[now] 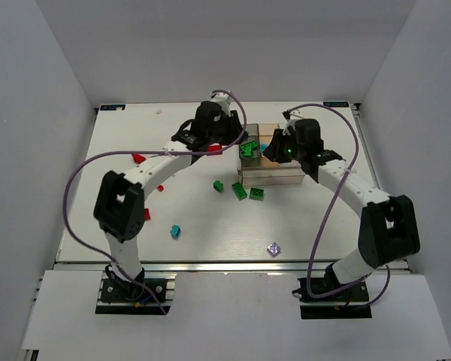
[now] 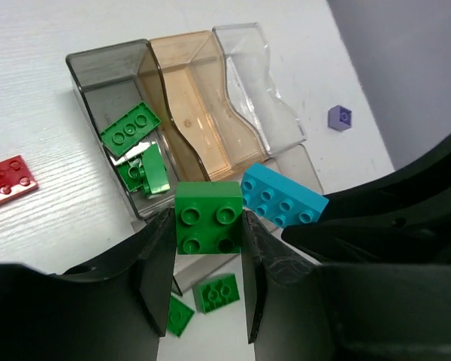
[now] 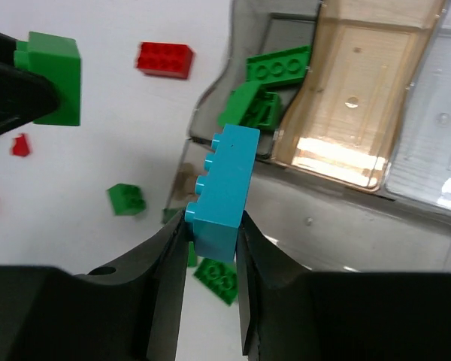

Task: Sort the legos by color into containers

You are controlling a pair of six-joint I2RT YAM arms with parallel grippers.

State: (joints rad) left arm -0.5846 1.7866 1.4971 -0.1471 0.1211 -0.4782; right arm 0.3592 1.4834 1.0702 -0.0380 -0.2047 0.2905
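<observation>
Two robot arms meet over the white desk point(image 1: 210, 233) by the containers point(image 1: 274, 174), and the overhead view shows the loose legos: red ones point(image 1: 138, 159) at left, green ones point(image 1: 247, 192) just in front of the tray, one cyan point(image 1: 176, 231) nearer the bases. The left wrist view shows the left hand point(image 2: 207, 248) clamped on a square green brick point(image 2: 207, 216) above the tray's edge, with flat green pieces point(image 2: 131, 129) in the smoky compartment point(image 2: 98, 71). The right wrist view shows the right hand point(image 3: 210, 241) pinching a cyan brick point(image 3: 224, 192) on edge, studs facing left, over the tray's wall.
</observation>
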